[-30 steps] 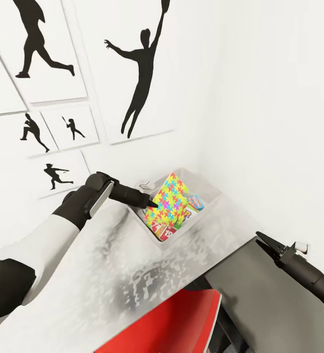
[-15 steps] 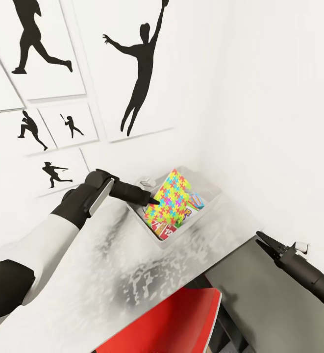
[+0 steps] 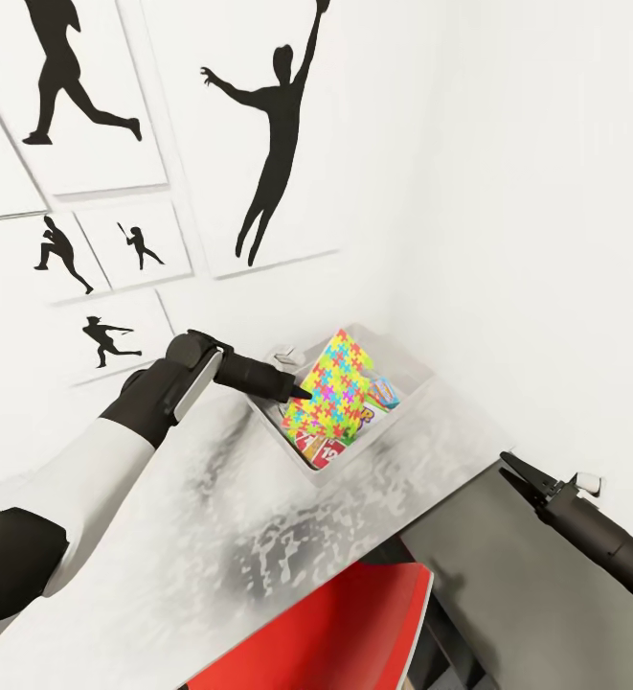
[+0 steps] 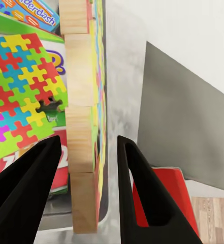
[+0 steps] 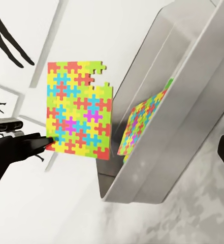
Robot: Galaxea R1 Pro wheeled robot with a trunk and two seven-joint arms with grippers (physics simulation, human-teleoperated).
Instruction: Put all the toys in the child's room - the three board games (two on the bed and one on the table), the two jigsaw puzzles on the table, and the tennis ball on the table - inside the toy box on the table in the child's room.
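Two arms in frame. Red chair (image 3: 335, 623) nearest, tucked under the table (image 3: 259, 517). Right gripper (image 3: 509, 468) idles over the dark section, fingertips apart, well apart from the work. Left gripper (image 3: 299, 393) pinches the lower corner of one jigsaw puzzle (image 3: 340, 383), standing on edge above the toy box (image 3: 407, 407), long axis steeply tilted. Judgement: lower and release. Second jigsaw puzzle (image 5: 142, 124) and board games (image 4: 33, 15) already inside. White wall beyond, silhouette posters (image 3: 259, 134).

red flat chair seat (image 3: 340, 628): cut off by bottom edge | printed board game boxes (image 3: 321, 448): mostly hidden under bright jigsaw puzzle square (image 3: 333, 393) | right tool (image 3: 508, 468): plainly visible
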